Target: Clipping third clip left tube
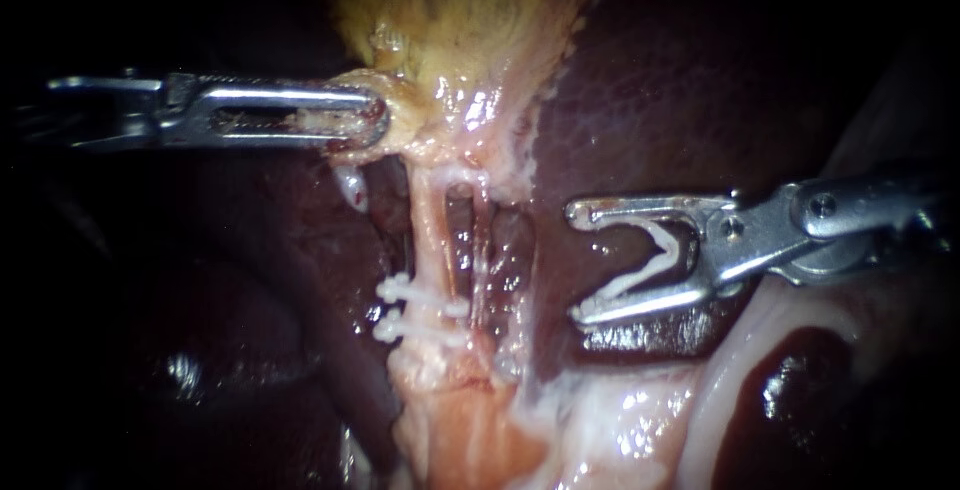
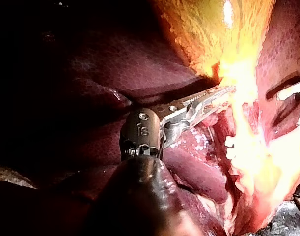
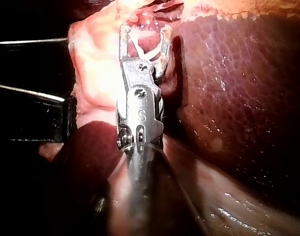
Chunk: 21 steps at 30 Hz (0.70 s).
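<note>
We work under one light from the endoscope's side, a narrow pool. The gallbladder (image 1: 460,10) and the wet tissue below it shine, while the liver (image 1: 650,100) sinks to black farther out. Hard glints sit on the left instrument (image 1: 372,115) gripping the gallbladder, on the right instrument (image 1: 578,263), and on the white clip (image 1: 630,278) it holds. In the left wrist view, glare washes out the gallbladder. In the right wrist view, the shaft lies in shadow.
</note>
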Each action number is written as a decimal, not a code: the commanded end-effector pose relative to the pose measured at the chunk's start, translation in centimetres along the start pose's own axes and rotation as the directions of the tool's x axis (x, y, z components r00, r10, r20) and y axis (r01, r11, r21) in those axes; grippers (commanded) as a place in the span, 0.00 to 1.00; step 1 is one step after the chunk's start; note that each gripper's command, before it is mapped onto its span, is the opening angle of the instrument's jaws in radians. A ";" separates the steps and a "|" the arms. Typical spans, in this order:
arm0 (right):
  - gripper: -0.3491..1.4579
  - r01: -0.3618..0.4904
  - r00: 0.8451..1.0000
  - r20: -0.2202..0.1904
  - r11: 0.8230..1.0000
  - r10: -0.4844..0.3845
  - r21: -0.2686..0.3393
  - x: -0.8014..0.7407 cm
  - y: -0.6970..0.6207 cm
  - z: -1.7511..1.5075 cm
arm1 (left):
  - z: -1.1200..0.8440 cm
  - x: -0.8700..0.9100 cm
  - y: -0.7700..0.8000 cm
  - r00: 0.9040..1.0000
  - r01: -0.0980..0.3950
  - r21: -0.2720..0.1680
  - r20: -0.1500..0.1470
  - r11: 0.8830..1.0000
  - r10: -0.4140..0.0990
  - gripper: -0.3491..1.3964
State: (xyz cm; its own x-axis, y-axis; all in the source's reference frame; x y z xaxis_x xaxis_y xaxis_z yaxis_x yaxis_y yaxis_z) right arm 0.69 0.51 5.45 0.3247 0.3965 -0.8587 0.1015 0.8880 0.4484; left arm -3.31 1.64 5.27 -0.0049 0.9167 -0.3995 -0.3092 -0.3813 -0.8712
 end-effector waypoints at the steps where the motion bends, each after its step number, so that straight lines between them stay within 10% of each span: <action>1: 0.47 -0.001 1.000 0.000 1.000 0.001 -0.001 0.00 0.00 0.00 | -0.05 0.04 0.02 1.000 0.002 -0.005 0.002 1.000 -0.002 0.00; 9: 0.47 -0.002 1.000 0.000 1.000 0.002 -0.003 0.03 0.01 0.05 | -0.67 0.45 0.19 0.999 0.023 0.002 -0.033 1.000 -0.023 0.00; 21: 0.47 -0.132 0.991 -0.030 0.990 0.133 0.042 0.39 0.07 0.80 | -0.71 0.41 0.22 0.999 0.022 0.005 -0.038 1.000 -0.022 0.00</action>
State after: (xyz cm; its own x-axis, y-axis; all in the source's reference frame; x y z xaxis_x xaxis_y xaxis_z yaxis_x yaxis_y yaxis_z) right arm 1.64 0.56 5.35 0.3022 0.5266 -0.7946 0.1000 0.8114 0.5758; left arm -2.70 1.84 4.71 0.0377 0.9197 -0.3909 -0.3139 -0.3605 -0.8784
